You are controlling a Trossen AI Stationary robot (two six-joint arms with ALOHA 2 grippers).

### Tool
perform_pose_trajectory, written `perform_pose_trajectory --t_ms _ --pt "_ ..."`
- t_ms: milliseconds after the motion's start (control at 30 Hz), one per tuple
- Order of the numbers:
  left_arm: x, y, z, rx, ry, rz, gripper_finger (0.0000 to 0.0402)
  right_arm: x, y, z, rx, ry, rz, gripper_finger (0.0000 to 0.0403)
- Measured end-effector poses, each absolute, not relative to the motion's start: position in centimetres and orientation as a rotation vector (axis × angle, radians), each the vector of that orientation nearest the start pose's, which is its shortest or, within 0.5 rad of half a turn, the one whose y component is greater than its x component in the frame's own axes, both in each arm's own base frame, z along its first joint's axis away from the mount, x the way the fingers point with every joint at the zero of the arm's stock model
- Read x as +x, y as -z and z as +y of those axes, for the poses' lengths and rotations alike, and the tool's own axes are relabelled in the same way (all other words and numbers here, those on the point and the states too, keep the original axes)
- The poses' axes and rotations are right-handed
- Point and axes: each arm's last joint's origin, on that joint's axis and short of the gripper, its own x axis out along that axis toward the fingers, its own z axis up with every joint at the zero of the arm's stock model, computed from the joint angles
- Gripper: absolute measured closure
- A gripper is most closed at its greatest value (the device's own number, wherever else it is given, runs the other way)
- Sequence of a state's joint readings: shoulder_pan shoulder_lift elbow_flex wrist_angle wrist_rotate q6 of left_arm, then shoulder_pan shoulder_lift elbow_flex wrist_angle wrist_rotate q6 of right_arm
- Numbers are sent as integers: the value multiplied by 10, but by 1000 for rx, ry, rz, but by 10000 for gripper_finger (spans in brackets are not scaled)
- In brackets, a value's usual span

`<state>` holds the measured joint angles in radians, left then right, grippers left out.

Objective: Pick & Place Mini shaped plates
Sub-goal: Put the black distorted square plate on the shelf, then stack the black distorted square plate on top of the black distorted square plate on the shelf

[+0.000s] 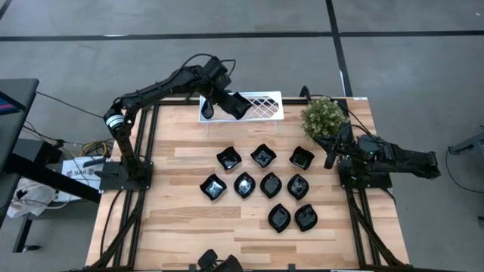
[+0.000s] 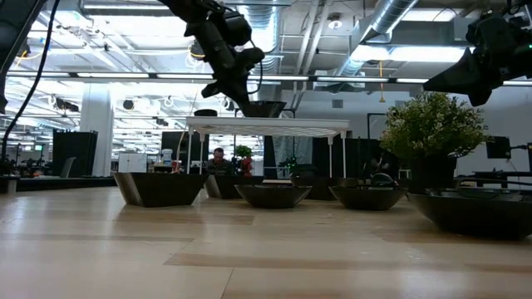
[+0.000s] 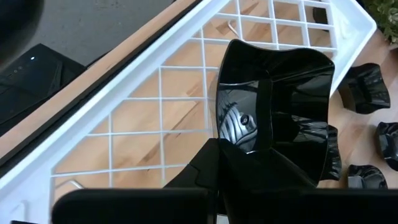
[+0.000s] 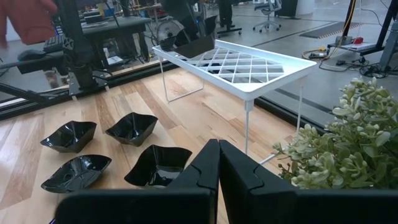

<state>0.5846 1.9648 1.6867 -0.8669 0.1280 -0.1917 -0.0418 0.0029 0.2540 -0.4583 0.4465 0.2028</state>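
On the wooden table (image 1: 181,219), 9 black plates (image 1: 270,184) lie; left gripper (image 1: 227,103) clamps 1 plate (image 3: 273,118) over the white rack (image 1: 265,106); right gripper (image 1: 330,160) clenched, empty.

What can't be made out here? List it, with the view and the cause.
- Whether the glossy black wavy-edged plate touches the white lattice wire rack: left wrist view, the plate covers the contact.
- Objects at the table's near edge: high view, cut off by the frame.
- Person behind the table: low view, too small.
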Motion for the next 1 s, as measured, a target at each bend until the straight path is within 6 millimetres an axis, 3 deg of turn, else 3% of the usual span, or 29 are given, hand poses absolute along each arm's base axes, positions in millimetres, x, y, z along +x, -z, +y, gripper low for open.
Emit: perform_pose_trajectory --t_ms 733,1000 --pt "348 -239 224 -605 -488 1043 392 70 -204 -15 156 505 155 401" --pt "348 -239 225 -602 -491 1034 357 70 -204 -15 156 505 155 401"
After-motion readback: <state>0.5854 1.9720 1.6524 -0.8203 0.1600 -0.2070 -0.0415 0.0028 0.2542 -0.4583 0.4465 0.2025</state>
